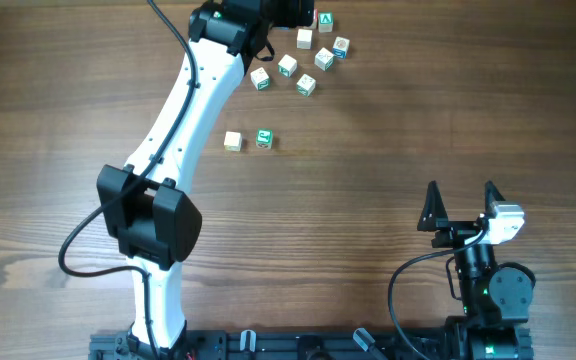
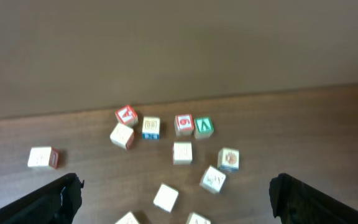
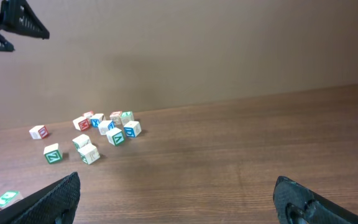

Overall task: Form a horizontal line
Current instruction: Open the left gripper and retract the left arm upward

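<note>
Left cube (image 1: pixel 232 141): tiny pale wooden block, plain top, flat on the counter (image 1: pixel 418 120), at 11 o'clock from its centre.
Right cube (image 1: pixel 264 138): green-marked, level with its neighbour, near it but apart.
Loose cubes (image 1: pixel 287 66): scattered at 12 o'clock, green and blue marks.

1. The brown wooden table (image 1: pixel 368 180) carried everything.
2. A loose cluster of letter cubes (image 1: pixel 287 66) lay near its far edge.
3. A pale cube (image 1: pixel 233 141) and a green-marked cube (image 1: pixel 264 138) lay nearer the middle, slightly apart.
</note>
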You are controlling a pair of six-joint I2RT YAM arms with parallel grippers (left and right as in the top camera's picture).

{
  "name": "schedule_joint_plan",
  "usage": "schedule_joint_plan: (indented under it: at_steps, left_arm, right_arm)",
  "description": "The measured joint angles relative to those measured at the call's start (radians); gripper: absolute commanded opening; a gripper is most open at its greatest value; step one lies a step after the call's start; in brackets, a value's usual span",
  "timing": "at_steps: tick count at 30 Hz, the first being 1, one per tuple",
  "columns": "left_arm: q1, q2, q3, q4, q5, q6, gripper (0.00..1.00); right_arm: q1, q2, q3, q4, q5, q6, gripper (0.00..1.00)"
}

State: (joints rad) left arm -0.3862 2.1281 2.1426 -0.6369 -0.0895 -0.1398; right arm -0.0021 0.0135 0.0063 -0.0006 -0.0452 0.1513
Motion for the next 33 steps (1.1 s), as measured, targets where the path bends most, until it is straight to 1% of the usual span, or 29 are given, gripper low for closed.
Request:
schedule_joint_plan:
  at_steps: [8,11,17,22,28,33]
  left_arm:
    - [0.0,-0.034,0.0,-0.2,0.004,0.0,1.0]
    - [0.0,-0.125,0.0,-0.267,-0.034,0.0,1.0]
    - [0.0,-0.431,0.0,-0.407,-0.158,0.0,1.0]
    - [0.0,-0.608,0.012,-0.485,-0.262,0.0,1.0]
    - [0.0,-0.674,0.012,-0.504,-0.294,-0.001,1.0]
    - [0.0,-0.718,0.012,-0.57,-0.304,-0.001,1.0]
  right_arm:
    - [0.0,0.0,0.0,0.0,0.0,0.0,1.0]
    - [0.0,0.0,0.0,0.0,0.0,0.0,1.0]
    - [0.0,0.0,0.0,0.0,0.0,0.0,1.0]
    - [0.0,0.0,0.0,0.0,0.0,0.0,1.0]
    - [0.0,0.0,0.0,0.0,0.0,0.0,1.0]
    - [0.0,0.0,0.0,0.02,0.031,-0.026,1.0]
